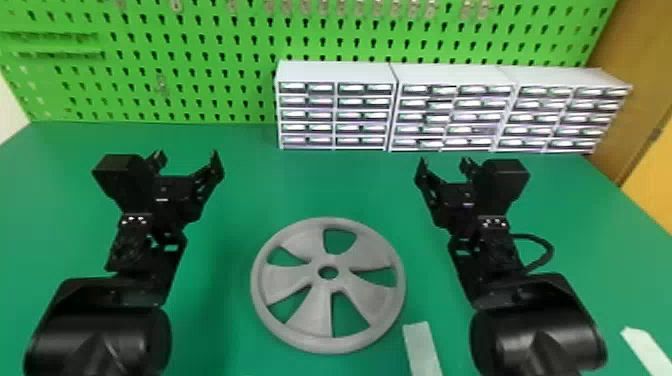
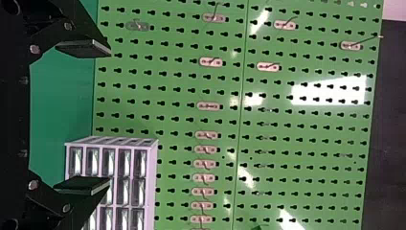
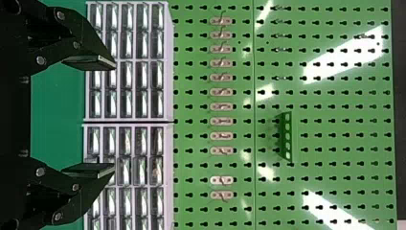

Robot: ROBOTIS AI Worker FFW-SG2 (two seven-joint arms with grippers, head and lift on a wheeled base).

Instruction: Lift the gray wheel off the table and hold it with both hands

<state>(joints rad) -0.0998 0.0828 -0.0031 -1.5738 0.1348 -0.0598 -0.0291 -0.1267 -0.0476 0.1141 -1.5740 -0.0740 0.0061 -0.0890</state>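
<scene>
Left hand (image 1: 187,156), right hand (image 1: 444,162): fingers spread; gray wheel (image 1: 312,315) on table (image 1: 330,185), sideways between them, nearer robot, well apart.

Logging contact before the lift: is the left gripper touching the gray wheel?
Apart. The head view shows green table between left gripper and gray wheel.

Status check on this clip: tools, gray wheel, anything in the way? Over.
Left tool open, empty. Right tool open, empty. Gray wheel flat on table, nothing on top.
</scene>
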